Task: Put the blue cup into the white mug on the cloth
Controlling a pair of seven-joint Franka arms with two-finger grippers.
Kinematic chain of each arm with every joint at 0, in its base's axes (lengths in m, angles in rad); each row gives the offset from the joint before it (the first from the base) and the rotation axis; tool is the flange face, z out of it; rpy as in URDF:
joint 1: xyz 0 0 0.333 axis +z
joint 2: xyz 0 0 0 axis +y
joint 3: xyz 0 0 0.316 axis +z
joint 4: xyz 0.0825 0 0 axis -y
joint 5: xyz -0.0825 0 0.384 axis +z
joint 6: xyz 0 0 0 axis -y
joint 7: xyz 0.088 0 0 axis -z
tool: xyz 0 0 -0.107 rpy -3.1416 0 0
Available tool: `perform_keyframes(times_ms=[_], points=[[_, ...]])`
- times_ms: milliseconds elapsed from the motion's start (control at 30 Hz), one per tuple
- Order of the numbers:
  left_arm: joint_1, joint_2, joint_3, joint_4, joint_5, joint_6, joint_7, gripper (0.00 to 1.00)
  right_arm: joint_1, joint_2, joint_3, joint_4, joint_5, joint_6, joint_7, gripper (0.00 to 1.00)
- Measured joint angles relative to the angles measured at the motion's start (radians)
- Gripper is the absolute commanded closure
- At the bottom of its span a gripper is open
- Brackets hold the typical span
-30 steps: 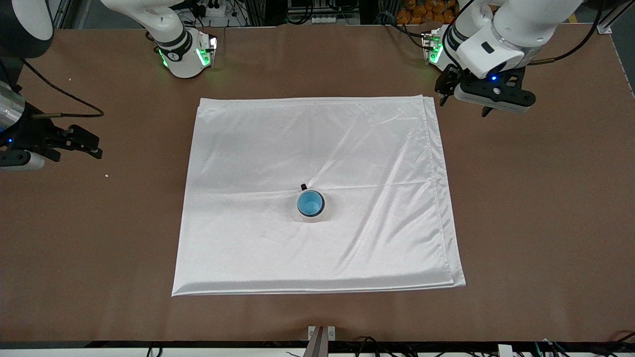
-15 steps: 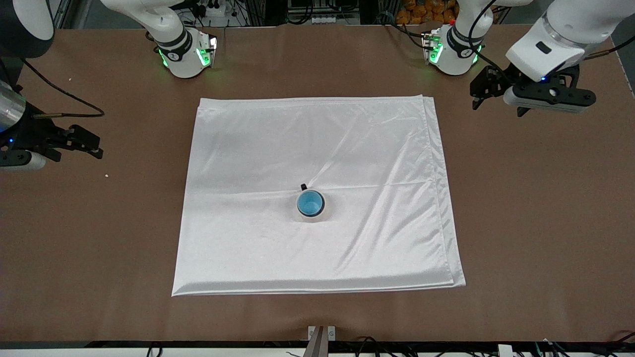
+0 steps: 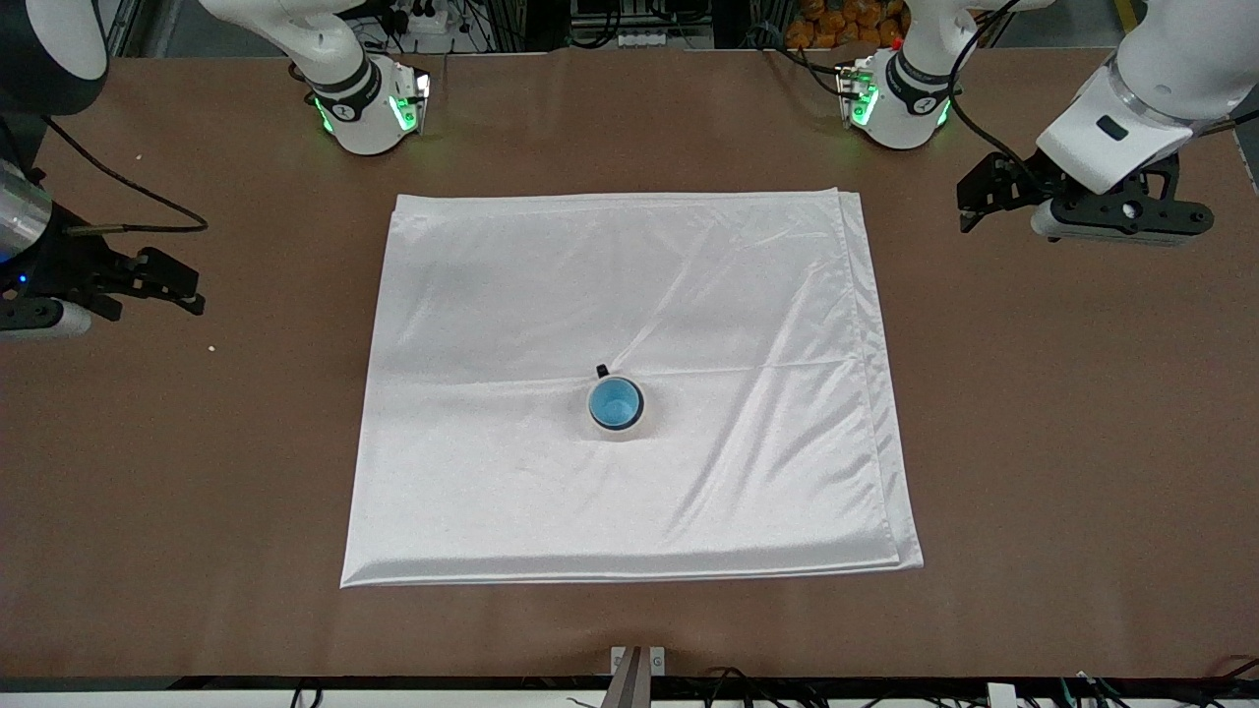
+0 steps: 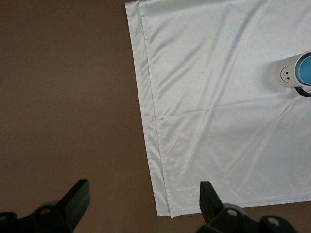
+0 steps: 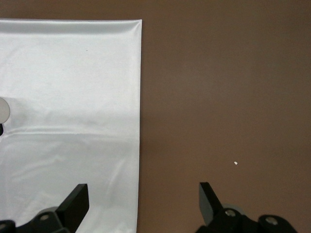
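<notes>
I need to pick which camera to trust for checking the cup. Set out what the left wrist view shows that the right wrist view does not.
Only the left wrist view shows the blue cup sitting inside the white mug, and the doubled edge of the cloth. Only the right wrist view shows a small white speck on the brown table, with just a sliver of the mug at the frame edge. Both show the cloth beside bare table, and each shows its own gripper, left gripper and right gripper, open and holding nothing.

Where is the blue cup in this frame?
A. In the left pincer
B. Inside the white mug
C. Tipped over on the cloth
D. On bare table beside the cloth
B: the blue cup sits nested upright inside the white mug on the cloth; both pincers are empty.
</notes>
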Motion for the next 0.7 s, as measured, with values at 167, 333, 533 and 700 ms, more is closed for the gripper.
perform_keyframes(times_ms=[167, 333, 533, 700], points=[[0.007, 0.019, 0.000, 0.027, 0.004, 0.000, 0.001, 0.00, 0.000, 0.000, 0.000, -0.002, 0.000, 0.000, 0.000, 0.00], [0.010, 0.042, 0.000, 0.055, 0.009, -0.001, 0.002, 0.00, 0.001, 0.000, 0.000, -0.002, 0.000, 0.000, 0.000, 0.00], [0.010, 0.059, 0.000, 0.069, 0.011, -0.001, 0.002, 0.00, 0.001, 0.000, 0.000, -0.002, 0.000, 0.000, 0.000, 0.00], [0.010, 0.067, 0.000, 0.074, 0.021, -0.002, 0.002, 0.00, 0.001, 0.000, 0.000, -0.002, 0.000, 0.000, 0.000, 0.00]])
